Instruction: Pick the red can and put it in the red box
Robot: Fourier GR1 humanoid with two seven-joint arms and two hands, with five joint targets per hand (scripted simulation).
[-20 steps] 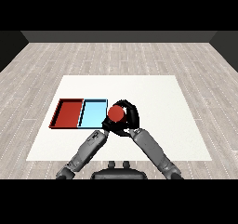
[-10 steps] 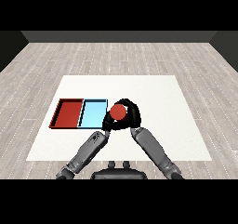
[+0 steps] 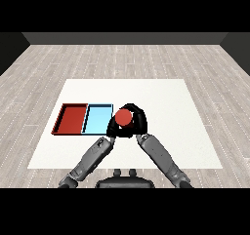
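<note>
The can (image 3: 123,117) sits inside the right hand (image 3: 137,123), whose fingers curl round it, just right of the blue tray (image 3: 97,119); the left hand (image 3: 112,129) is below the can, its fingers unclear; one can, two trays, the red tray (image 3: 71,118) left of the blue.

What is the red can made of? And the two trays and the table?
The red can looks like smooth painted metal or plastic; its flat matte red top leaves that open. The red tray and light blue tray look like thin plastic, plain-coloured with low dark rims. The table is a plain matte white surface, material unclear.
</note>
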